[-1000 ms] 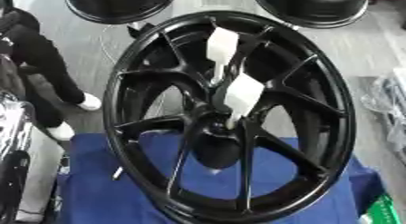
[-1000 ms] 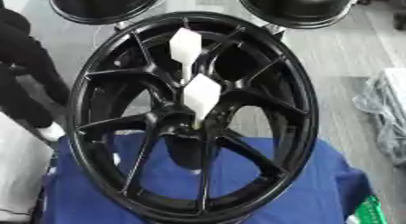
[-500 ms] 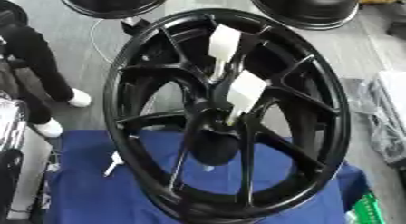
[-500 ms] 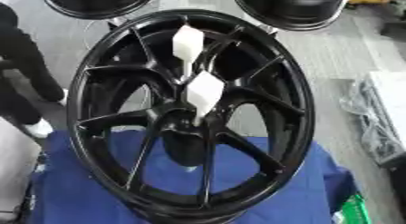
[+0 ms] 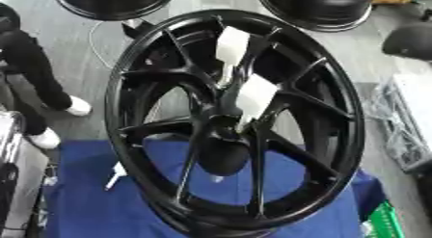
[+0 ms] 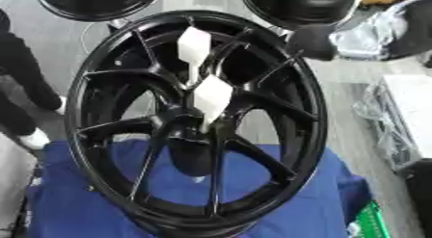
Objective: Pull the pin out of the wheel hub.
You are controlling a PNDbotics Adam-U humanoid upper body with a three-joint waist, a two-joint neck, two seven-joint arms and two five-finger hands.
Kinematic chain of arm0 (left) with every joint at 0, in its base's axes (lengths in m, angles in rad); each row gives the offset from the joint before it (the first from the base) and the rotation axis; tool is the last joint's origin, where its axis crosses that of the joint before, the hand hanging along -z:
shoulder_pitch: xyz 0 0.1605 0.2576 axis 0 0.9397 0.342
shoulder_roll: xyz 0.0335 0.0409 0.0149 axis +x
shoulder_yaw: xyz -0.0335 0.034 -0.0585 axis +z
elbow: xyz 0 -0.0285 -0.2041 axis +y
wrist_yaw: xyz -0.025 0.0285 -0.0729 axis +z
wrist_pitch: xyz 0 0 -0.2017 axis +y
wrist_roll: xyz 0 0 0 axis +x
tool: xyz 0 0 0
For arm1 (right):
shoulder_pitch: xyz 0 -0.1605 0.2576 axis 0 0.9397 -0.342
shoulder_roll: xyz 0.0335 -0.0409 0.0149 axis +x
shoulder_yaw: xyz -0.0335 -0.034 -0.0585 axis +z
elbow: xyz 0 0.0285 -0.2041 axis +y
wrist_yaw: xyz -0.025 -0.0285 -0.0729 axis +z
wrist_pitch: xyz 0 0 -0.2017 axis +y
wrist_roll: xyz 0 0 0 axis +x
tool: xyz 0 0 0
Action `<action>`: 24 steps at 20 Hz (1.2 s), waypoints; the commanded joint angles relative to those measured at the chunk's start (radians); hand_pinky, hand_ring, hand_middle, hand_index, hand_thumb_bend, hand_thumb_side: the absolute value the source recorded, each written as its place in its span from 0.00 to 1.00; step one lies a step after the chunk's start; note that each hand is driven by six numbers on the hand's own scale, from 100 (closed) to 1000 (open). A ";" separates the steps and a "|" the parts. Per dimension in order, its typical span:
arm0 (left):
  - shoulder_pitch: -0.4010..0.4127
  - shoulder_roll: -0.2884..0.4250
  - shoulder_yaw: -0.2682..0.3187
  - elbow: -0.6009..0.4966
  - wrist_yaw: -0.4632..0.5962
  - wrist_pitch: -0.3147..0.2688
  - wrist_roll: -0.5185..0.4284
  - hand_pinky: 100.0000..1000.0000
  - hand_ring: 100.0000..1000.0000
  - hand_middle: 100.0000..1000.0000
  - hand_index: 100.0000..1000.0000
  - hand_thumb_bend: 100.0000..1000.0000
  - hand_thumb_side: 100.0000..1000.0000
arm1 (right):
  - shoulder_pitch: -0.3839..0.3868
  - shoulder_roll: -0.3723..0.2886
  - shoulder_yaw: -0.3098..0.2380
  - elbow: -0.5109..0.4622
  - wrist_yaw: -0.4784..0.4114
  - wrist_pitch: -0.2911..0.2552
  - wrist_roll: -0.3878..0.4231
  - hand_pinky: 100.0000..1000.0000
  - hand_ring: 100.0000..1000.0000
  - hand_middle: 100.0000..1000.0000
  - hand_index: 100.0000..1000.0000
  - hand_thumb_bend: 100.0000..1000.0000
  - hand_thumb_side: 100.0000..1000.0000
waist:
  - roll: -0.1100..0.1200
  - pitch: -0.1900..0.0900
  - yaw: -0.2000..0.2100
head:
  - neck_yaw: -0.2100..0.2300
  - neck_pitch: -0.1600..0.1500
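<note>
A black spoked wheel (image 5: 152, 87) lies flat on a blue cloth (image 5: 84, 208), its hub (image 5: 221, 131) near the middle of both views. Two white flat-headed pins stick out of the wheel's middle: the lower pin (image 6: 211, 95) runs on a thin stem down into the hub, and the upper pin (image 6: 193, 44) stands above it. A dark rounded shape (image 6: 310, 42) shows at the upper right, close to the camera and in front of the rim; it looks like my right hand, clear of both pins. My left hand shows in no view.
Two more black wheels (image 5: 114, 3) (image 5: 320, 8) lie on the grey floor behind. A person's black-clad legs with white shoes (image 5: 76, 107) stand at the left. A small white piece (image 5: 114, 174) lies on the cloth. Clear bags (image 6: 392, 131) and a green item (image 5: 384, 222) sit right.
The dark shape has come into view at the upper right. The whole picture has shifted a little, so the camera moved. The wheel and both pins stand as before.
</note>
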 commanded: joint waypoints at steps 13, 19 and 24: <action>-0.001 0.033 0.003 -0.009 0.004 -0.012 0.022 0.79 0.72 0.72 0.76 0.11 0.67 | -0.085 0.119 0.140 -0.011 0.067 -0.091 0.238 0.77 0.79 0.79 0.82 0.53 0.13 | 0.000 -0.044 -0.003 | 0.000 0.017; -0.006 0.030 0.007 -0.011 0.006 -0.014 0.025 0.79 0.72 0.72 0.76 0.11 0.67 | -0.101 0.150 0.128 -0.011 0.060 -0.072 0.339 0.81 0.85 0.83 0.86 0.49 0.07 | 0.001 -0.040 0.006 | -0.018 0.018; -0.008 0.028 0.007 -0.013 0.006 -0.013 0.025 0.78 0.72 0.72 0.76 0.10 0.67 | -0.125 0.161 0.131 -0.011 0.117 -0.131 0.418 0.83 0.84 0.84 0.88 0.46 0.06 | 0.004 -0.027 0.011 | -0.017 0.008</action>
